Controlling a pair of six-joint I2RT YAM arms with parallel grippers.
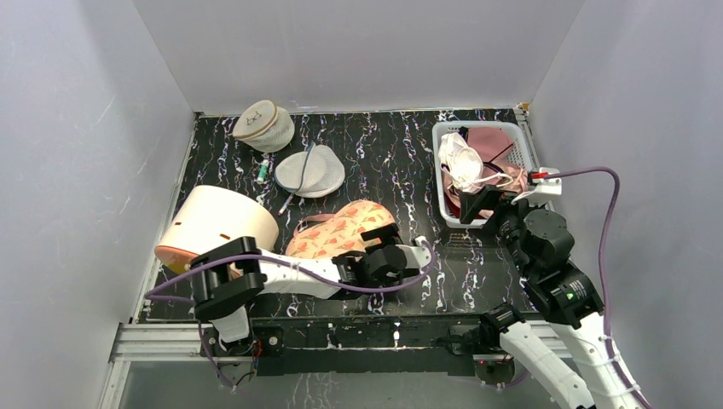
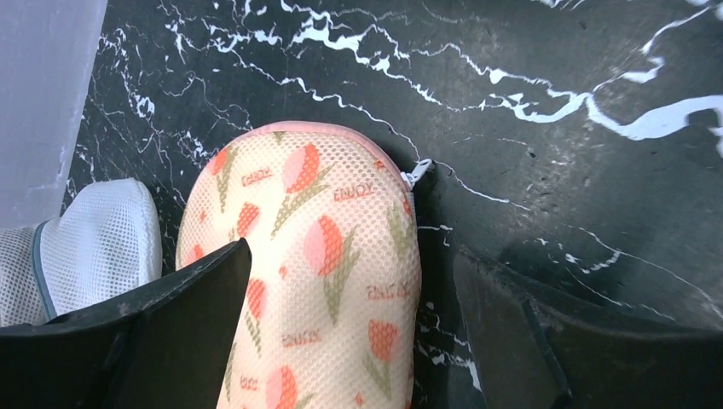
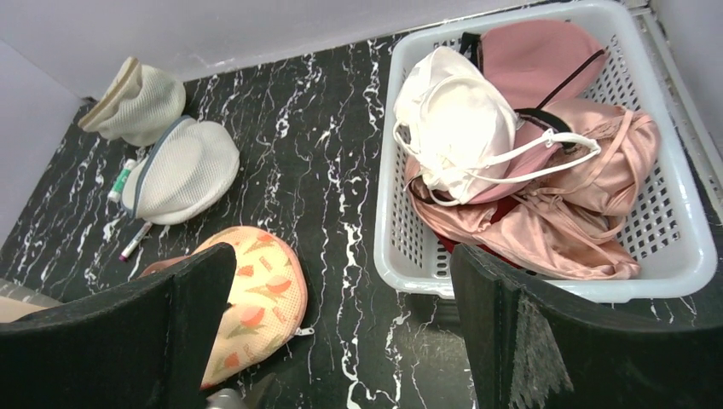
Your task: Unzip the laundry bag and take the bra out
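Top view: left gripper, fingers spread, straddles the right end of the laundry bag at near centre. Right gripper, spread and empty, hovers at the basket's near edge. The bra lies inside on pink garments.

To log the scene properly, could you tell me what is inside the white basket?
An off-white bra lies on top of dusty-pink garments in the basket; whatever is beneath that pile is covered.
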